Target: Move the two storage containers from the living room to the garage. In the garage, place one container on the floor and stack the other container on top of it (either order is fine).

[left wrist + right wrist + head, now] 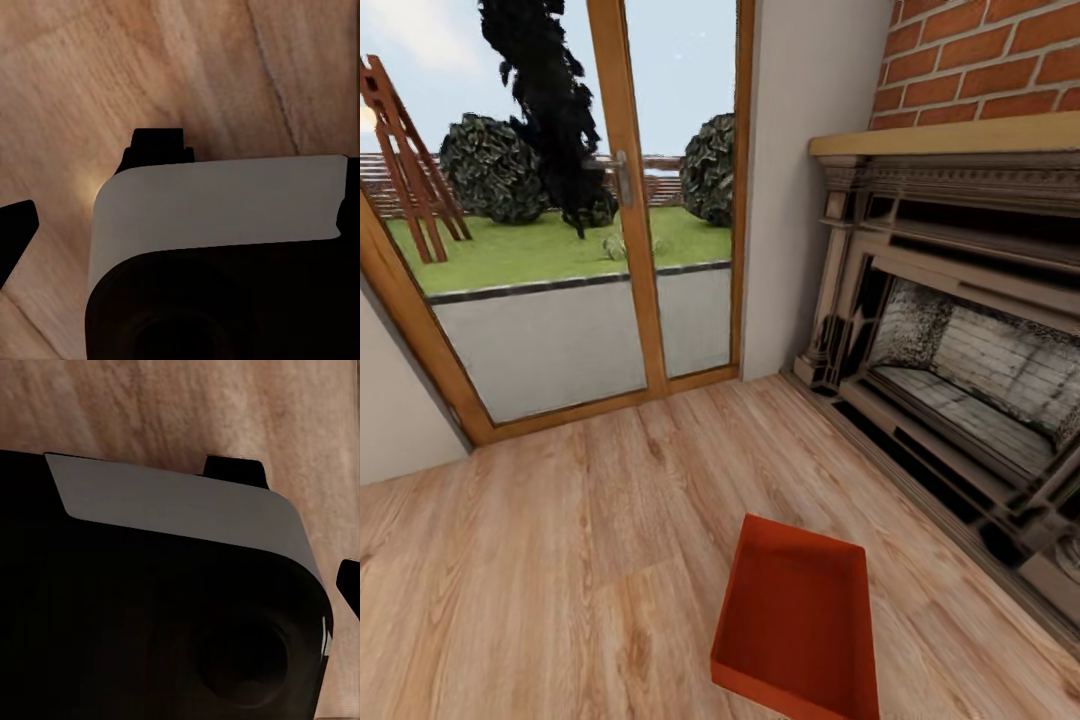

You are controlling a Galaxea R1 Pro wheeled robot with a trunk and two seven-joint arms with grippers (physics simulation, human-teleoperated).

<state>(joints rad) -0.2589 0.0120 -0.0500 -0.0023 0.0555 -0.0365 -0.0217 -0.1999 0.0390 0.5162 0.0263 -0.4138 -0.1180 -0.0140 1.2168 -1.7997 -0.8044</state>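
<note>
One storage container [797, 627] shows in the head view — a plain orange-red bin with low straight walls and no lid, lying flat on the wood floor [540, 560] at the lower middle of the picture. It is empty, and one of its corners points toward the door. Its near edge runs out of the picture at the bottom.

The floor is light wood plank, and it fills the lower half of the head view. To the right of the bin stands one fireplace [960, 370] with a dark carved surround, a pale wooden mantel shelf [945, 135] and red brick [985, 60] above it; the bin lies near its base but apart from it. Ahead is one glazed door [585, 215] in a wooden frame with a metal handle [622, 172]. Through the glass show a lawn, two round bushes, a dark tree and a red wooden frame at the left.

The left gripper [94, 187] appears in its wrist view as two dark fingers [157, 144] past a grey and black housing, over bare wood plank, spread apart with nothing between them. The right gripper [296, 521] looks the same in its own wrist view — two dark tips set apart over the planks, holding nothing.
</note>
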